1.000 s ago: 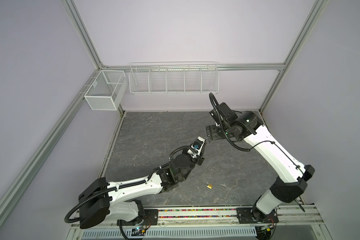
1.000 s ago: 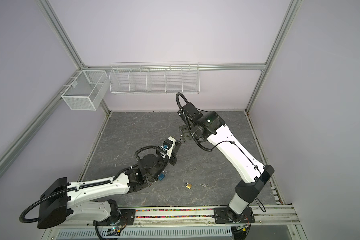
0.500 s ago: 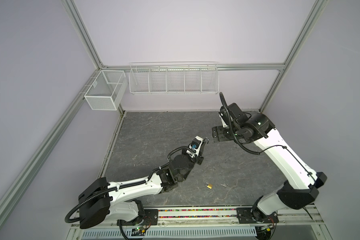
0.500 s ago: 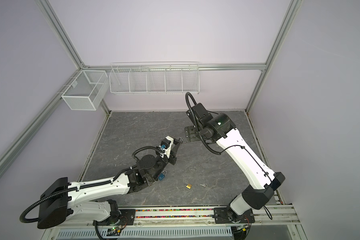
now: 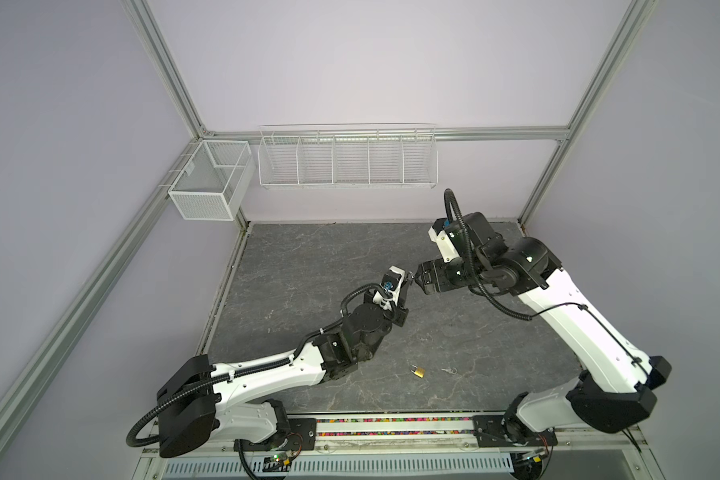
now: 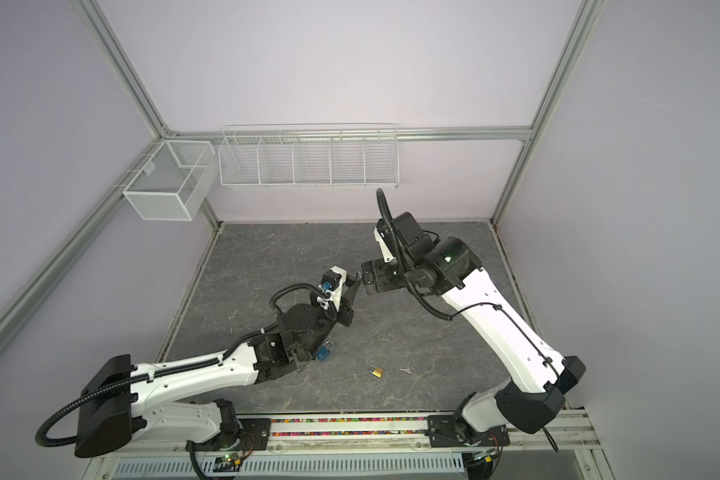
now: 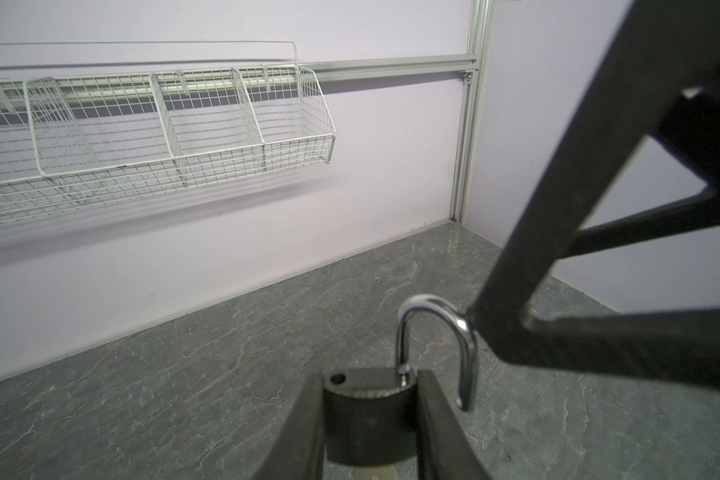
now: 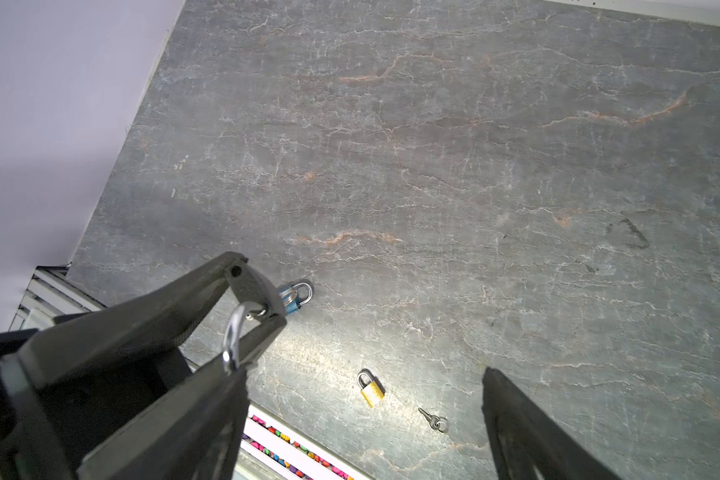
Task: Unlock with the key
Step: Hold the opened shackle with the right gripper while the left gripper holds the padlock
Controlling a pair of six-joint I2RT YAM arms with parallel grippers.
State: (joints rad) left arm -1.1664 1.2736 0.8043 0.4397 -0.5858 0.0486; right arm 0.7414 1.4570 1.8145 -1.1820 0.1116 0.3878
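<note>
My left gripper (image 7: 368, 419) is shut on a dark padlock (image 7: 366, 399) and holds it above the table. Its silver shackle (image 7: 468, 345) is out of its hole and swung to one side. My right gripper (image 8: 362, 415) stands open right in front of it. One of its fingers (image 7: 558, 249) touches the shackle's bend; the shackle (image 8: 230, 336) rests on that fingertip. In both top views the two grippers (image 5: 408, 282) (image 6: 356, 282) meet tip to tip at mid-table. A small key on a ring (image 8: 433, 419) (image 5: 449, 370) lies on the table near the front.
A gold padlock (image 8: 371, 390) (image 6: 377, 371) lies beside the key. A blue padlock (image 8: 296, 293) (image 6: 324, 351) lies under my left forearm. White wire baskets (image 5: 346, 158) (image 5: 208, 183) hang on the back and left walls. The rail (image 5: 391, 424) runs along the front edge.
My right arm has swung to the right and dropped lower, while its gripper stayed at the padlock. The left arm has hardly moved.
</note>
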